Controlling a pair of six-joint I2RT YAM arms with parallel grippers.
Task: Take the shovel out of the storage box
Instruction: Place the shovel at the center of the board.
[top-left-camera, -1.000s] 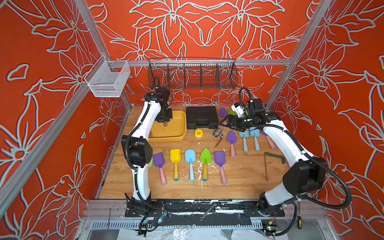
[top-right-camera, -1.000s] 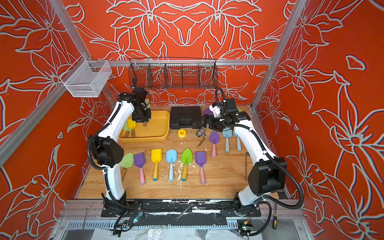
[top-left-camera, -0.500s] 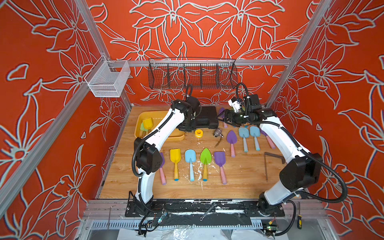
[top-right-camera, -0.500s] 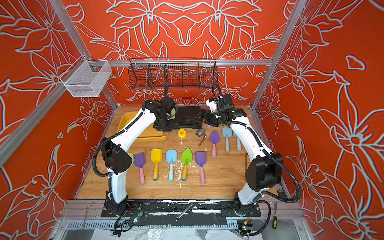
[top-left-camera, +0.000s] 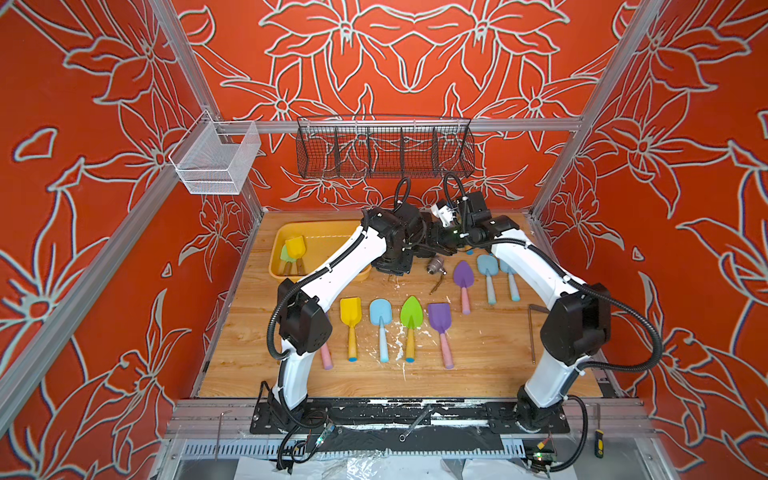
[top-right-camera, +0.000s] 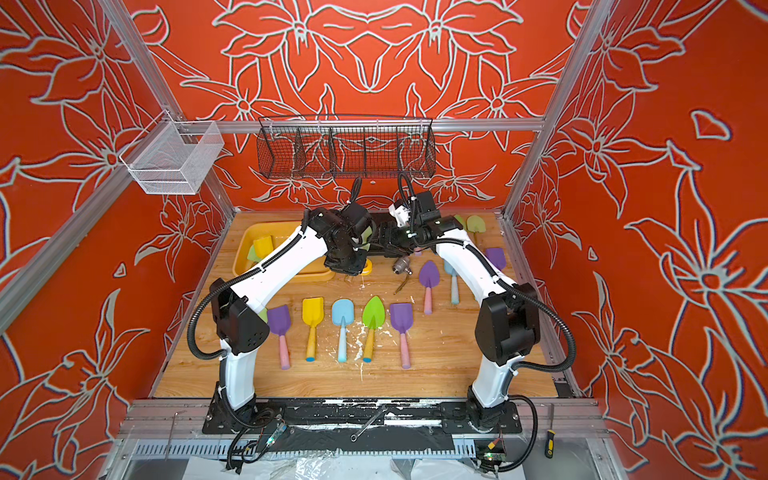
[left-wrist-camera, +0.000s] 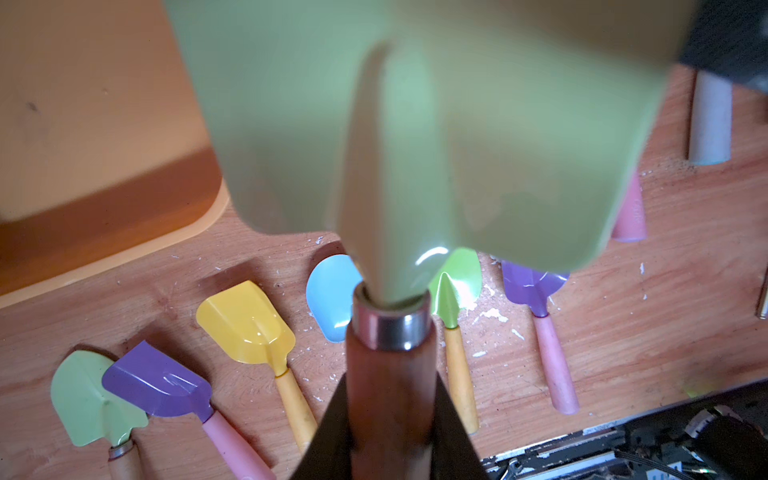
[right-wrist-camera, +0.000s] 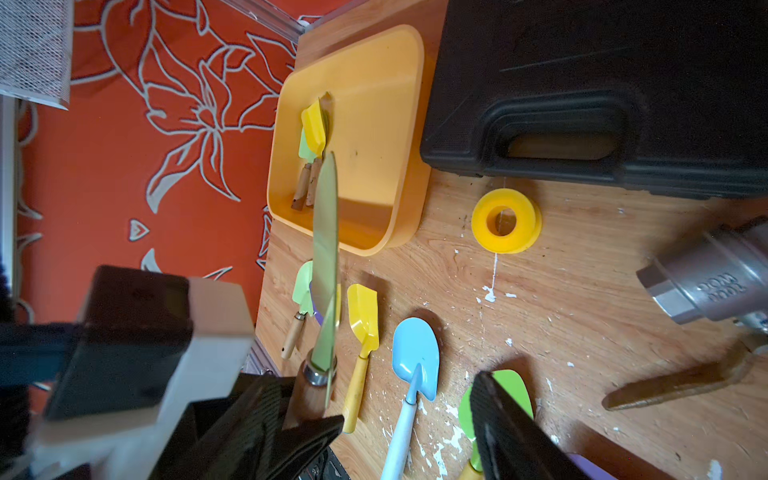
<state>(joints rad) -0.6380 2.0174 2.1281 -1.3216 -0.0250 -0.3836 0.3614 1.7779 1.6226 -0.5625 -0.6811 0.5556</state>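
The storage box is a shallow yellow tub at the back left of the table, also seen in the right wrist view. A yellow shovel and a green one lie in it. My left gripper is shut on the wooden handle of a pale green shovel. It holds that shovel in the air to the right of the box. In a top view only a sliver of the blade shows between the two wrists. My right gripper faces it, open, but does not touch the shovel.
A black tool case stands behind the grippers, with a yellow spool and a metal chuck in front of it. Several shovels lie in rows, among them a yellow one and a purple one. Above the back edge hangs a black wire basket.
My left arm swung right from over the storage box, carrying the pale green shovel to the right gripper. The right gripper shifted left toward it and its jaws have narrowed.
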